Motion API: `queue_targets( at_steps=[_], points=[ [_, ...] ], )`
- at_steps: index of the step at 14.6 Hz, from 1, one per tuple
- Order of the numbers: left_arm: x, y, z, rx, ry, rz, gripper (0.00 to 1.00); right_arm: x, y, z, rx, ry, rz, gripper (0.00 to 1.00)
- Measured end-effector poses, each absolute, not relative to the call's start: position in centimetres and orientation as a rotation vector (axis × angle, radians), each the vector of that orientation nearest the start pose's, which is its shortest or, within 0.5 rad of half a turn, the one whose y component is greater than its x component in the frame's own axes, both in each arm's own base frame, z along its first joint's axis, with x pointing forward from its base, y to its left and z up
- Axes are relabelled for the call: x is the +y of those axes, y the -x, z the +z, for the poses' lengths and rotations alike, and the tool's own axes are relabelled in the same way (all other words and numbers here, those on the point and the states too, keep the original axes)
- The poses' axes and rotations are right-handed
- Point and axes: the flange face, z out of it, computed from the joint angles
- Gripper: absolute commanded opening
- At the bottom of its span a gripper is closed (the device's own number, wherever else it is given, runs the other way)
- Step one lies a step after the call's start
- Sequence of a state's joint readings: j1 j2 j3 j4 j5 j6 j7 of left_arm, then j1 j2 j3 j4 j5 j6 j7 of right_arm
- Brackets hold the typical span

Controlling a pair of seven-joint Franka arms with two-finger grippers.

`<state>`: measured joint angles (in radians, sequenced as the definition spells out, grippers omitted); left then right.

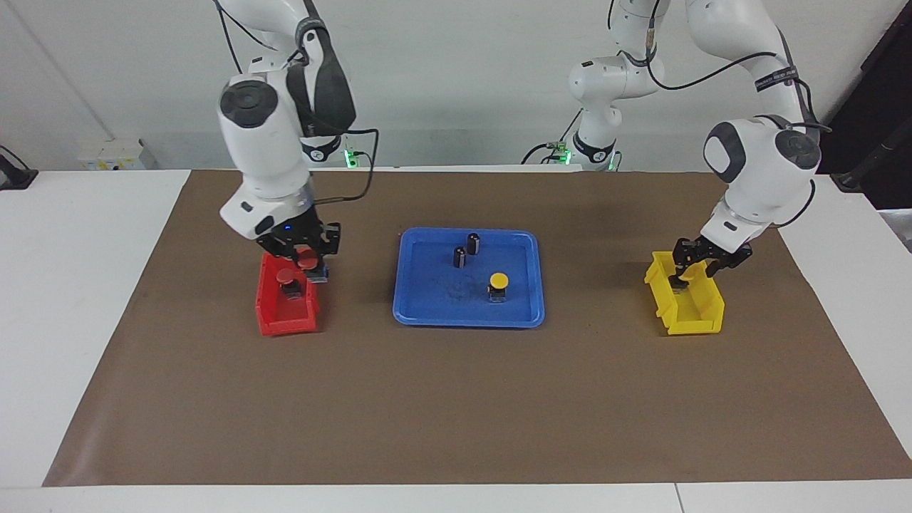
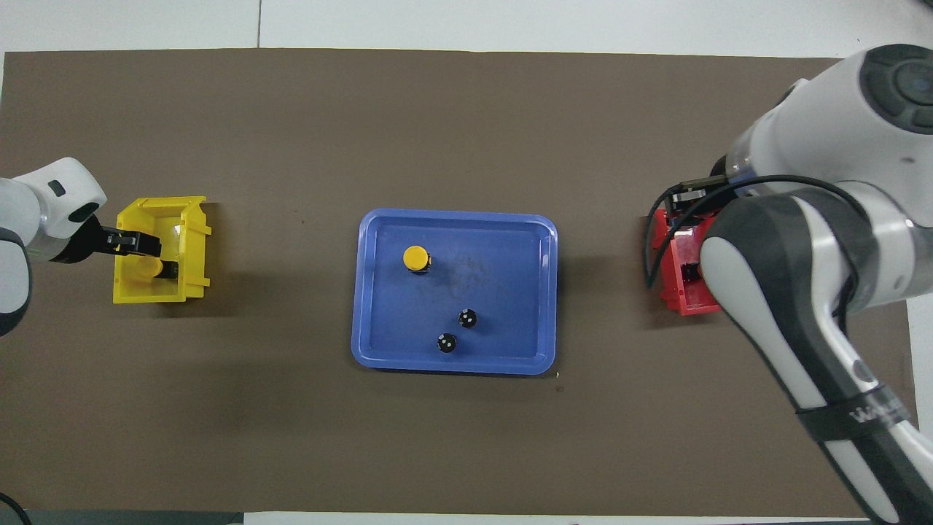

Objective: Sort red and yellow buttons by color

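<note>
My right gripper hangs over the end of the red bin farther from the robots, shut on a red button. A second red button lies in that bin. In the overhead view the right arm covers most of the red bin. One yellow button stands in the blue tray. My left gripper is just above the yellow bin with its fingers apart. A yellow button lies in the yellow bin beneath the left gripper.
Two small dark cylinders stand in the blue tray, nearer to the robots than the yellow button. Brown paper covers the table between the bins and the tray.
</note>
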<state>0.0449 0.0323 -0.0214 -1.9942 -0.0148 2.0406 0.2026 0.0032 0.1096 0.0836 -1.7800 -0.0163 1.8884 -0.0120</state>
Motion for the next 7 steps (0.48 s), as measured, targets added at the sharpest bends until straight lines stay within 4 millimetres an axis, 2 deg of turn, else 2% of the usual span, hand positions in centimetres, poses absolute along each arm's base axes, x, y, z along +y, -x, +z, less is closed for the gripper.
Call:
queue_targets(
  at_steps=[1, 2, 3, 5, 7],
  points=[
    [0.1, -56.8, 46.4, 0.24, 3.146, -0.041, 1.0, 3.3, -59.4, 48.2, -0.157, 3.141, -0.01, 0.27],
    [-2.4, -57.0, 47.6, 0.194, 3.152, -0.054, 1.0, 2.3, -59.5, 47.2, -0.149, 3.141, -0.021, 0.27],
    [-6.2, -56.8, 48.0, 0.151, 3.158, -0.061, 1.0, 1.8, -59.5, 46.3, -0.138, 3.141, -0.029, 0.27],
    [-15.7, -55.0, 48.0, 0.087, 3.169, -0.059, 1.0, 1.5, -59.2, 44.2, -0.13, 3.141, -0.039, 0.27],
    [-23.5, -53.1, 47.9, -0.043, 3.195, -0.122, 1.0, 1.6, -58.7, 42.3, -0.133, 3.14, -0.046, 0.27]
  ],
)
